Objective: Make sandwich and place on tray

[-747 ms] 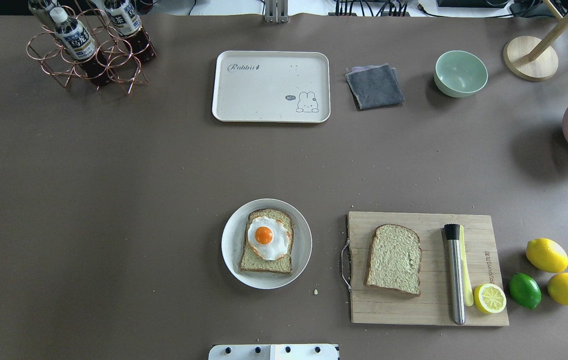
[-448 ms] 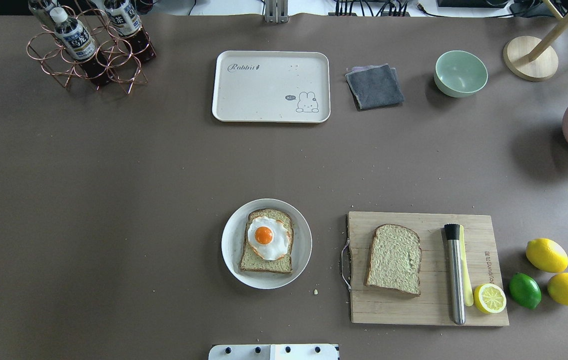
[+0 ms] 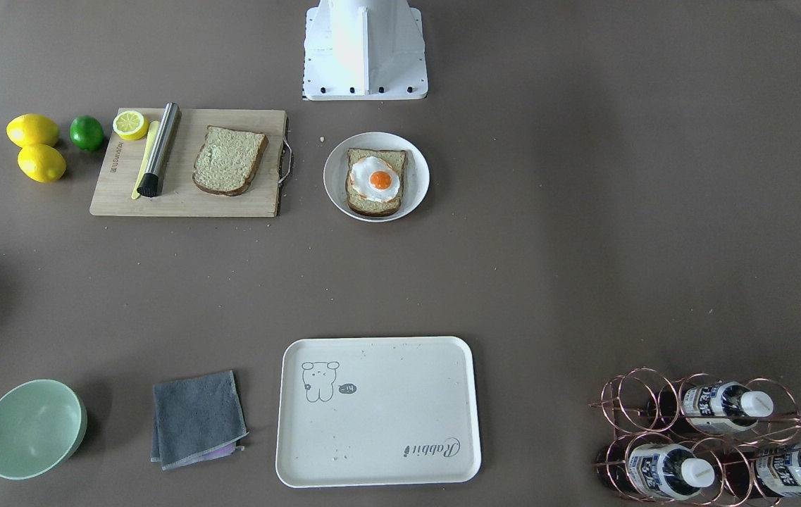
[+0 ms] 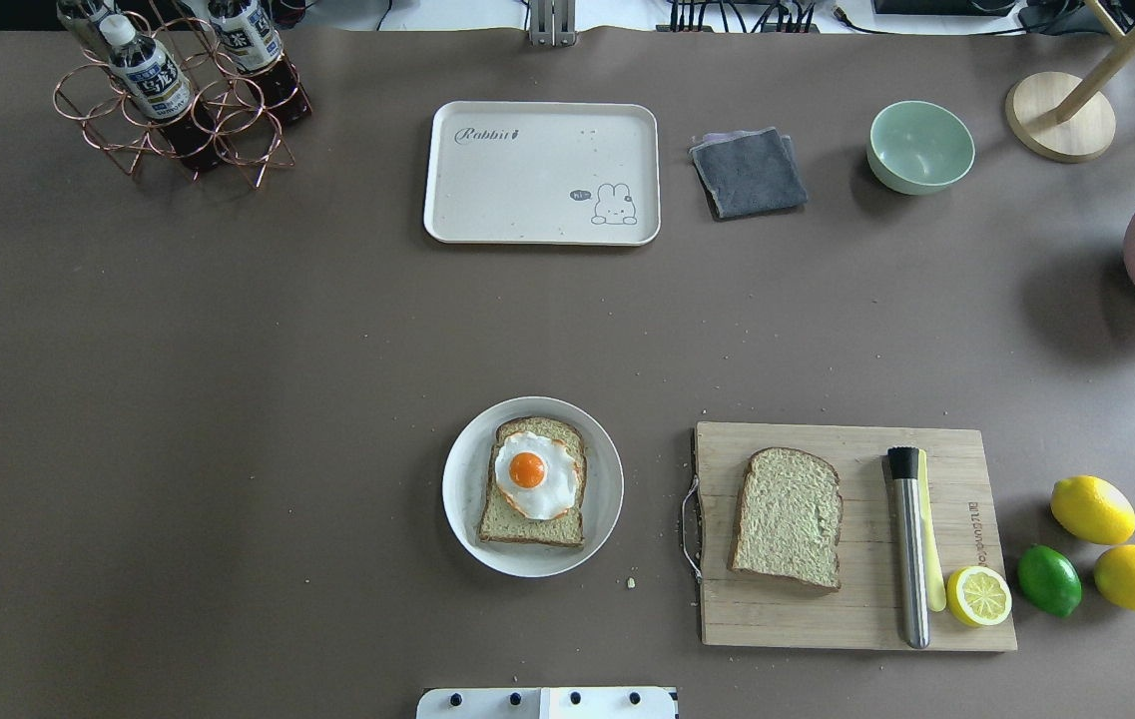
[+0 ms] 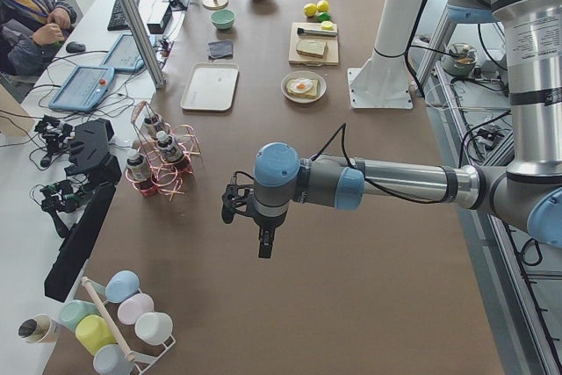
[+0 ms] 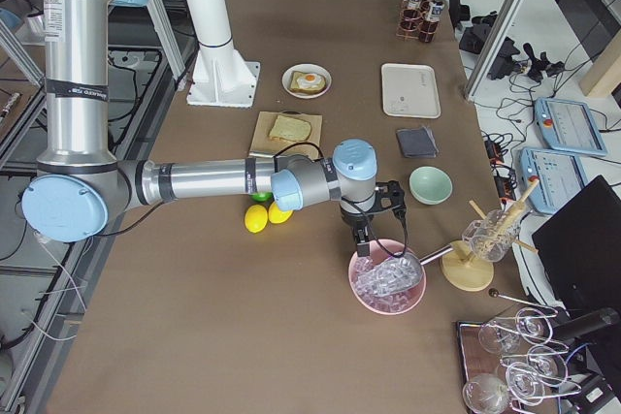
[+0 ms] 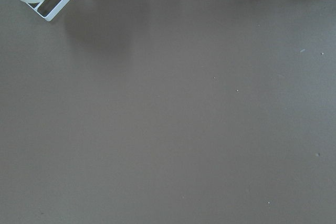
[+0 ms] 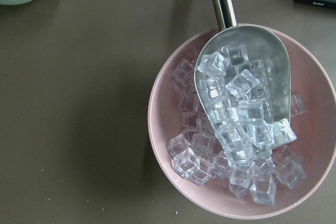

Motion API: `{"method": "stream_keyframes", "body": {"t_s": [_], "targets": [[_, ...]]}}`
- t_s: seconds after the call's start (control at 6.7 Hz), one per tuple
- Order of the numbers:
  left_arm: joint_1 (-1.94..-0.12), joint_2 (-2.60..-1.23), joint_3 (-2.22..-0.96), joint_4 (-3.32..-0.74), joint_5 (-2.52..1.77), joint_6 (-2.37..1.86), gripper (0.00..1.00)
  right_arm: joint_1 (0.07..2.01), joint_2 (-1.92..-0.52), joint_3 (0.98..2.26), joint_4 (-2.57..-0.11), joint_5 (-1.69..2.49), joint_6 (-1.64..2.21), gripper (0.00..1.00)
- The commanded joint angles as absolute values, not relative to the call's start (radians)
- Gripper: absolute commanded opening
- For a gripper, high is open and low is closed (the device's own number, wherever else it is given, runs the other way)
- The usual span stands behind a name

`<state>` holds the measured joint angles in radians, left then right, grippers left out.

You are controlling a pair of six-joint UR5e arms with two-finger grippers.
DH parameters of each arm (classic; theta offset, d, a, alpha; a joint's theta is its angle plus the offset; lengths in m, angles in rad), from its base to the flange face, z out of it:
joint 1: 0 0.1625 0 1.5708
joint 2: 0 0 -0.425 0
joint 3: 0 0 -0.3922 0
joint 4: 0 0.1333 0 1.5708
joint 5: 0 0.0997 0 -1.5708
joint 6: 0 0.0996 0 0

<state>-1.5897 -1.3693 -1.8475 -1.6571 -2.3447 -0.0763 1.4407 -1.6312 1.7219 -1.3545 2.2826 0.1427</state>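
- Clock directions follow the overhead view, with twelve o'clock at the table's far edge, away from the robot.
- The sandwich is not yet assembled. One bread slice (image 4: 527, 524) lies flat on the round white plate (image 4: 457, 489) with the fried egg (image 4: 535, 474) on top, yolk up.
- The second slice (image 4: 789, 517) lies bare on the wooden cutting board (image 4: 827, 619), at three o'clock from the plate and apart from it.
- The tray (image 4: 527, 190) sits at twelve o'clock from the plate, well apart, with nothing on it.
- A steel muddler (image 4: 909, 544) and a lemon half (image 4: 978, 595) share the board's three o'clock end. Two lemons (image 4: 1092, 509) and a lime (image 4: 1048, 579) lie on the table just beyond.
- A folded grey cloth (image 4: 749, 172) lies at three o'clock from the tray, and a pale green bowl (image 4: 920, 147) farther the same way. A copper rack of bottles (image 4: 178, 100) stands at about ten o'clock from the tray.
- The left gripper (image 5: 264, 250) hangs over bare brown tabletop, well away from the food. I cannot tell whether its fingers are apart or together.
- The right gripper (image 6: 361, 244) hangs above a pink bowl (image 8: 163, 108) of clear ice cubes, where a metal scoop (image 8: 273, 77) rests loaded with cubes. Its fingers' state I cannot tell either.
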Motion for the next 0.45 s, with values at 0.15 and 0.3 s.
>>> {"method": "stream_keyframes", "body": {"t_s": [0.15, 0.3], "targets": [[-1.591, -1.371, -1.83, -1.704, -2.342, -0.072, 0.98, 1.442, -1.632, 1.726, -1.355, 2.281, 0.143, 1.0], [-1.591, -1.364, -1.835, -1.718, -2.344, -0.075, 0.98, 1.44, -1.631, 1.72, -1.355, 2.28, 0.144, 1.0]]}}
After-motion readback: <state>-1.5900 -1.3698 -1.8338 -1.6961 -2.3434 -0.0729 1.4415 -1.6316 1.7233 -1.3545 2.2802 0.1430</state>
